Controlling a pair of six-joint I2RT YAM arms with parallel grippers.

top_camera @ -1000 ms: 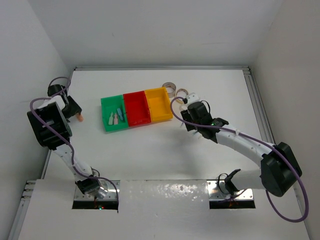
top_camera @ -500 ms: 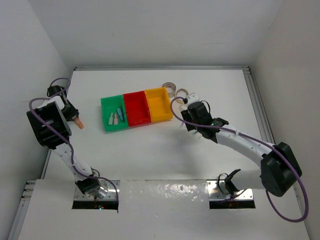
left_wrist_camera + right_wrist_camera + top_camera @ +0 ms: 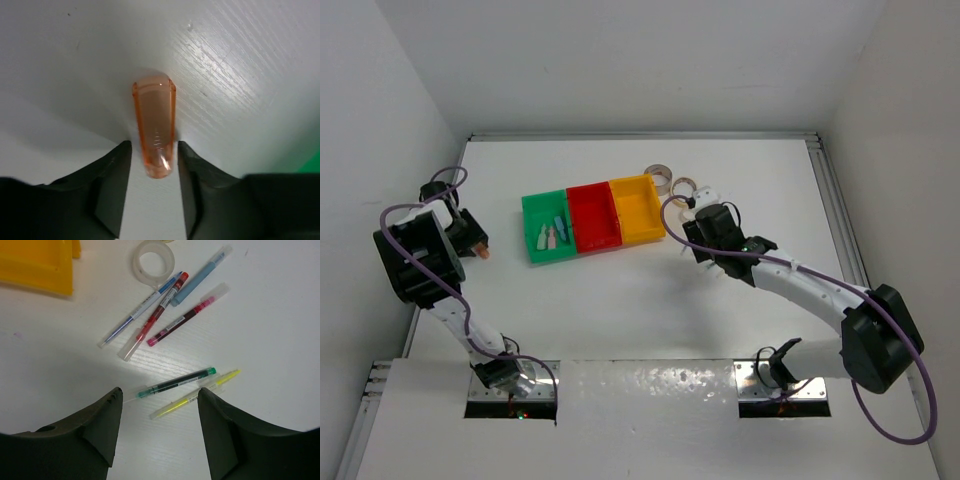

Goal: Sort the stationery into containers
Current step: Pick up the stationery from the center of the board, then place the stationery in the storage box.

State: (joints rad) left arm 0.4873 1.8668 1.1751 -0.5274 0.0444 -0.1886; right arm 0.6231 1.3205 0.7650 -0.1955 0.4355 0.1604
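Left gripper [image 3: 153, 152] at an orange block [image 3: 154, 120], right gripper [image 3: 160, 392] above loose pens.

The overhead view alone shows the whole white table [image 3: 620, 300] and the green bin [image 3: 532, 205], red bin [image 3: 590, 190] and yellow bin [image 3: 638, 181] joined in a row, with small markers [image 3: 551, 235] in the green one. Only the left wrist view shows the block's near end between the fingers; whether they pinch it cannot be told. The right wrist view shows wide, empty jaws above a green pen [image 3: 175, 382] and a yellow pen [image 3: 195, 394]. Beyond these lie four more pens [image 3: 155, 315] and a tape ring [image 3: 153, 261]. The left gripper is close to the left wall [image 3: 380, 120], with bare table between it and the green bin.
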